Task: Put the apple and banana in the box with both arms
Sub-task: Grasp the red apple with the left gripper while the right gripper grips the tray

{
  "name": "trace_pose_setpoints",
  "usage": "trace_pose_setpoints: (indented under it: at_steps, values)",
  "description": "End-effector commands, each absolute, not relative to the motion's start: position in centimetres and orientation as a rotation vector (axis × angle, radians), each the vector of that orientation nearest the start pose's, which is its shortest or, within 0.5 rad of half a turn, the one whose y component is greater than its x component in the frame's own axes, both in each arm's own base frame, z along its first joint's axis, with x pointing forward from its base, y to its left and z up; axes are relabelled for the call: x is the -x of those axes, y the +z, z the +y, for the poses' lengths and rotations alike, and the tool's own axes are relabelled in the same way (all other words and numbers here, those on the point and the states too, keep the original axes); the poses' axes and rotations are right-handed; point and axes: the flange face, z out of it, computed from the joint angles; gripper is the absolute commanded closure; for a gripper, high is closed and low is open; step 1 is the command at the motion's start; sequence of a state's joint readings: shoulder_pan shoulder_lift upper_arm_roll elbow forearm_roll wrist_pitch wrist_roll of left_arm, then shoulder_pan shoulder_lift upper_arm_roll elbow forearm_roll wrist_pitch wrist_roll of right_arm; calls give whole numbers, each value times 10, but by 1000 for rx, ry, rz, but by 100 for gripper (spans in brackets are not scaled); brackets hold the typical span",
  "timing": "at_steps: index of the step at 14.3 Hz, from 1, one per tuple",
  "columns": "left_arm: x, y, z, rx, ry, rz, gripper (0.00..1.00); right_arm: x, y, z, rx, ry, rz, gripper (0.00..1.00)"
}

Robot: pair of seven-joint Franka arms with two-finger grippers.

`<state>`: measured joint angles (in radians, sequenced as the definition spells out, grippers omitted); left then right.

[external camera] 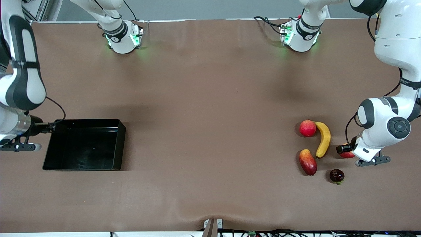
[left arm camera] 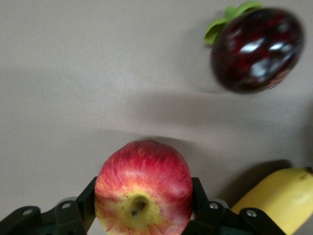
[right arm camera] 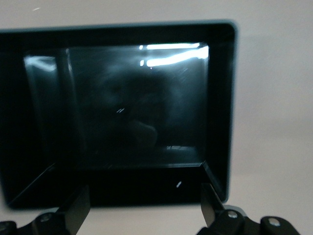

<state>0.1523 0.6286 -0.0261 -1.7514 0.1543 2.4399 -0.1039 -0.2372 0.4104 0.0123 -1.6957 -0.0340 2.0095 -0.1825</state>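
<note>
The red-and-yellow apple [left arm camera: 142, 181] sits between the fingers [left arm camera: 83, 200] of my left gripper [left arm camera: 143, 196], which press on both of its sides. In the front view the left gripper [external camera: 345, 149] hides most of the apple [external camera: 347, 154], at the table near the left arm's end. The yellow banana [external camera: 324, 138] lies beside it, toward the table's middle, and its end shows in the left wrist view [left arm camera: 281, 198]. The black box [external camera: 122, 141] stands at the right arm's end and holds nothing. My right gripper [external camera: 51, 126] is open and empty beside the box's end wall [right arm camera: 220, 98].
A pinkish-red round fruit [external camera: 308, 128] lies beside the banana's farther end. A red-and-yellow mango [external camera: 308, 162] lies nearer the camera. A dark glossy fruit with green leaves [external camera: 336, 175] lies nearest the camera and shows in the left wrist view [left arm camera: 257, 49].
</note>
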Motion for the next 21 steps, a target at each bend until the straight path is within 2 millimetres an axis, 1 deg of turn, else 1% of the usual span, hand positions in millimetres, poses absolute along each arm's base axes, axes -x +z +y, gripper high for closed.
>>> trace_pose_setpoints:
  at_steps: [1,2,3,4,6,7,8,9,10,13,15,16,18,19,20,21]
  values:
    - [-672,268,61,3064,-159,-122,100,-636,319,-200,3150,95,2,0]
    - [-671,283,58,3062,-151,-116,100,-636,306,-216,3153,70,-23,0]
    - [-672,300,48,3069,-155,-97,100,-634,292,-231,3155,49,-39,0]
    - [-674,322,38,3075,-162,-83,100,-634,272,-239,3154,41,-54,0]
    - [-681,360,22,3085,-122,-70,100,-632,233,-245,3140,48,-37,0]
    - [-684,376,14,3089,-91,-66,100,-633,226,-244,3137,46,-34,0]
    - [-685,394,8,3092,-72,-62,100,-630,216,-247,3132,58,-25,12]
    - [-689,414,2,3097,-89,-52,100,-628,215,-246,3128,77,-29,91]
    - [-691,425,-5,3104,-93,-41,100,-624,210,-247,3125,90,-23,100]
    - [-686,445,-23,3114,-66,0,100,-625,212,-246,3126,84,-25,100]
    - [-680,459,-34,3114,-66,25,100,-629,216,-239,3126,78,-38,100]
    - [-679,458,-37,3115,-50,32,100,-631,219,-234,3128,71,-45,100]
    - [-675,461,-53,3139,-24,56,100,-635,220,-222,3124,79,-65,100]
    - [-676,461,-56,3146,-23,22,100,-638,220,-212,3118,84,-81,100]
    - [-676,461,-60,3143,-24,-25,100,-644,221,-192,3113,78,-111,100]
    - [-675,459,-69,3145,-21,-38,100,-651,227,-172,3113,66,-119,100]
